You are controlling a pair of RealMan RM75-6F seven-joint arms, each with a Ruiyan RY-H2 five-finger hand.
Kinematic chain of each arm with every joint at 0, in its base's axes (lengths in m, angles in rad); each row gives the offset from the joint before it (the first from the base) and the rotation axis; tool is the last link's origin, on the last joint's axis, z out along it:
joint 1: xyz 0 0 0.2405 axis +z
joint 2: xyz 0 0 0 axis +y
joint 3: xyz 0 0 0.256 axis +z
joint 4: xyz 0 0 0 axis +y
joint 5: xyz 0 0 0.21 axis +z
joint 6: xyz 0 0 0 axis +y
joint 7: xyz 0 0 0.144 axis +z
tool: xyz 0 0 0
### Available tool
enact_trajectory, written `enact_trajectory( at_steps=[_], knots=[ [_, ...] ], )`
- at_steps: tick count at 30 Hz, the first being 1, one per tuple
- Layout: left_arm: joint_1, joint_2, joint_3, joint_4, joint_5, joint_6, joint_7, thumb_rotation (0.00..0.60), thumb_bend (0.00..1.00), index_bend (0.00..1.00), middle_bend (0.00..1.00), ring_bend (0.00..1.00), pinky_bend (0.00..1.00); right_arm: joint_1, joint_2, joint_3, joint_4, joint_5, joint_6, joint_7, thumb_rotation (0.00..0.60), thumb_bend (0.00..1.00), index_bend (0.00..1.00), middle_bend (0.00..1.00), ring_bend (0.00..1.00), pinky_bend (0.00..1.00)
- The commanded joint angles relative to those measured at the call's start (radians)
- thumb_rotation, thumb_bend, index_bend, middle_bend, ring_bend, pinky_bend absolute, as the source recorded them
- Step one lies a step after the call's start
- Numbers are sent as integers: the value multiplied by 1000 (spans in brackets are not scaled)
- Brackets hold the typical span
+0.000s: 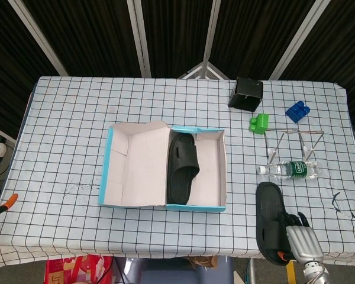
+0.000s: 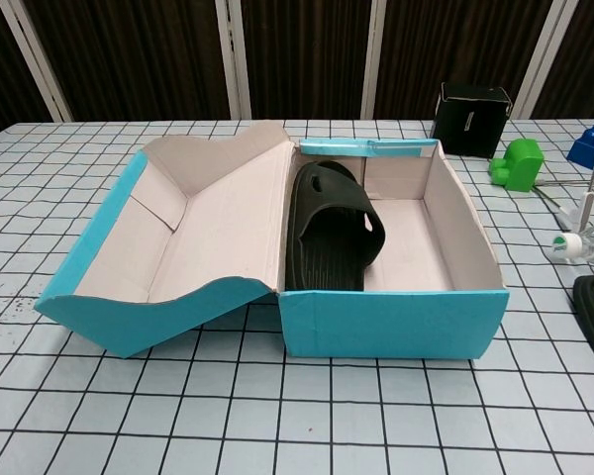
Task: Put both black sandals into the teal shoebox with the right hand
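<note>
Nearest you, at the table's front edge, your right hand (image 1: 300,241) sits against the toe end of the loose black sandal (image 1: 270,218); whether its fingers have closed on the sole cannot be told from the head view, and the chest view shows only the sandal's edge. The left hand is mostly out of sight. Get a firm hold across the strap end before lifting, and keep the sandal level. Beyond it, a water bottle (image 1: 289,170) lies close to the heel, so lift up and leftward, away from it. Further in, the teal shoebox (image 1: 197,207) stands open with the first sandal (image 1: 182,168) along its left side; aim for the bare right half.
</note>
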Motion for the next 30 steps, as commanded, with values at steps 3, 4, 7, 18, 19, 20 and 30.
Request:
enact_trajectory(
  at_steps=[3, 4, 7, 18, 19, 20, 30],
  knots=[
    [0, 0, 1, 0, 1, 0, 0, 600, 201, 141, 0, 0, 77, -4, -9, 6, 5, -18, 14, 16, 600, 147, 358, 212, 216, 35],
    [0, 0, 1, 0, 1, -1, 0, 600, 201, 141, 0, 0, 77, -5, -9, 7, 5, -24, 17, 22, 600, 169, 368, 220, 223, 38],
    [-1, -1, 1, 0, 1, -2, 1, 600, 201, 141, 0, 0, 77, -6, -5, 6, 2, -36, 21, 34, 600, 266, 393, 239, 233, 38],
    [-1, -3, 3, -2, 4, -3, 7, 600, 201, 140, 0, 0, 77, -6, 19, 4, -18, -30, 12, 26, 600, 422, 494, 346, 272, 62],
    [-1, -3, 3, -2, 4, -2, 7, 600, 200, 140, 0, 0, 77, -7, 19, 5, -16, -31, 14, 25, 600, 432, 499, 353, 278, 65],
    [-1, -3, 3, -2, 5, -2, 7, 600, 201, 140, 0, 0, 77, -7, 18, 6, -14, -32, 14, 25, 600, 445, 507, 362, 286, 70],
    [0, -1, 2, -1, 2, -1, 0, 600, 201, 140, 0, 0, 77, -12, 6, 14, 5, -83, 43, 61, 600, 563, 565, 410, 329, 94]
  ],
)
